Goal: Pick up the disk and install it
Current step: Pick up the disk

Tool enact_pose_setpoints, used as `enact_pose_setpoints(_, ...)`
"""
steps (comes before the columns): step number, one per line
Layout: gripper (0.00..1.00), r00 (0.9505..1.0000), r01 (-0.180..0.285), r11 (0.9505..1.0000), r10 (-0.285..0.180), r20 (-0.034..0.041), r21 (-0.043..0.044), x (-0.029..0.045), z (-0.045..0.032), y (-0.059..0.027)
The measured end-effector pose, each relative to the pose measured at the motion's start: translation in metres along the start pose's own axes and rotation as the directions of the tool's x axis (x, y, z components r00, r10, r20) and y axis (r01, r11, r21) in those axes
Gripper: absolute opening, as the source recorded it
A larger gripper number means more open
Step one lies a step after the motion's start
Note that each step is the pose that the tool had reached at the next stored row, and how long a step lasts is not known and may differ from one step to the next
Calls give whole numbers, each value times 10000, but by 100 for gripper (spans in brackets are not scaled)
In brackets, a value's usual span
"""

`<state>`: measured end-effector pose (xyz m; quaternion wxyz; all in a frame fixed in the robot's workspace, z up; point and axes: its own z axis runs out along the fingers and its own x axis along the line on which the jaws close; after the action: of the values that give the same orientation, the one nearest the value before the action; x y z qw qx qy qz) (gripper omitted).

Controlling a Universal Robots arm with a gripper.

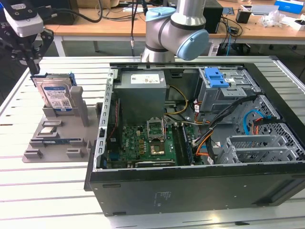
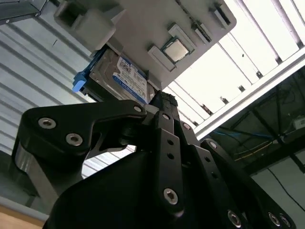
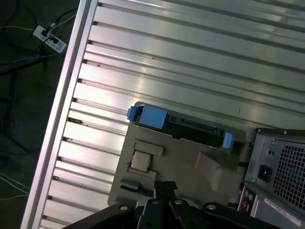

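Metal-slat table (image 1: 47,191) holds the disk (image 1: 56,98) upright in grey stand (image 1: 59,136), gripper (image 1: 32,68) clenched above

arm (image 1: 176,28) extended | pincer (image 1: 34,67) fingertips together, empty, pointing down

Open air above upright disk (image 1: 56,97); holder post (image 1: 82,107) flanks it; computer case (image 1: 190,191) wall close alongside.

We see a slatted aluminium counter (image 1: 43,191) carrying 2 things directly: a grey holder plate (image 1: 71,126) toward the exterior view's left, and just beside it, toward the right, an open black computer case (image 1: 190,193) lying on its side.
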<state>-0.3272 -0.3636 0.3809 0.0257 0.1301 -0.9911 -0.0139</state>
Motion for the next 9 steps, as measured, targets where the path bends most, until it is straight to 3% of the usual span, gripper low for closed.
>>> enact_pose_setpoints(5,11,9957,924,9957,-924,-34,42,0,0,0)
enact_pose_setpoints(9,11,9911,1330,9911,-1330,-50,60,0,0,0)
